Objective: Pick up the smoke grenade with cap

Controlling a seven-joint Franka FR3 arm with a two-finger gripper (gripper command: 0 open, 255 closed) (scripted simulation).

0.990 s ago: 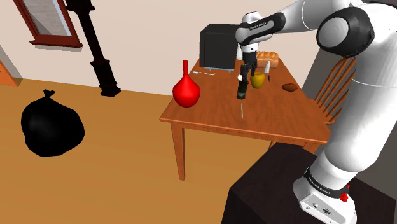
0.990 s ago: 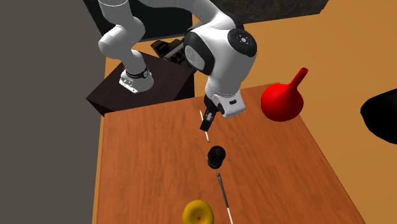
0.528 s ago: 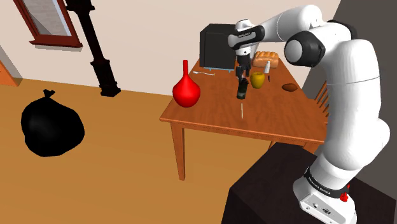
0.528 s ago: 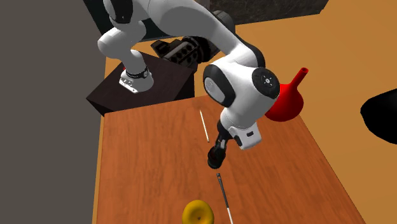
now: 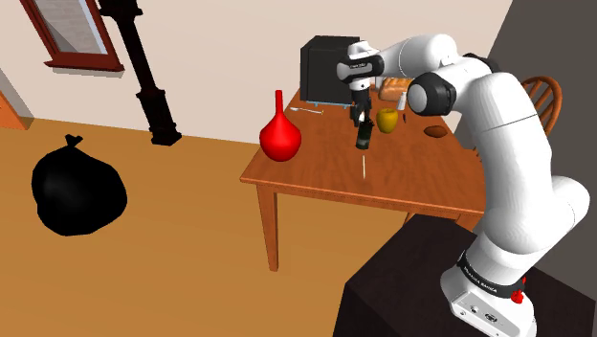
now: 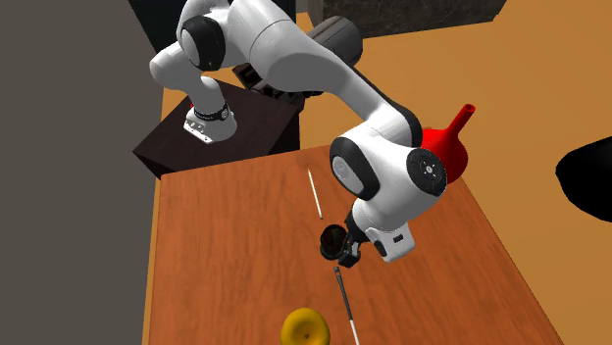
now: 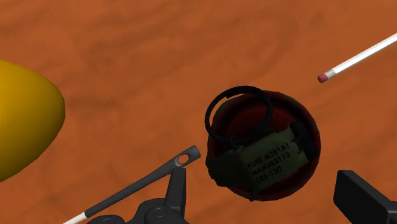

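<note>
My fingers (image 7: 366, 198) are spread and clasp nothing, hovering close over the dark smoke grenade (image 7: 262, 147), which stands upright on the wooden worktop (image 5: 316, 174) with its ring and lever cap turned up toward me. In the shoulder view, a yellow rounded thing (image 5: 386, 120) sits near the grenade at about 2 o'clock. Farther off, a red long-necked flask (image 5: 280, 139) stands at 9 o'clock and a black box (image 5: 325, 69) at 11 o'clock.

You've got the grenade (image 5: 363, 137) on the table (image 5: 316, 174). Shoulder view, from it: vase (image 5: 280, 139) at 9 o'clock, box (image 5: 325, 72) at 11, round fruit (image 5: 386, 120) at 2, thin stick (image 5: 364, 169) at 6. Bag (image 5: 77, 191) on the floor, well beyond the vase, also 9.
</note>
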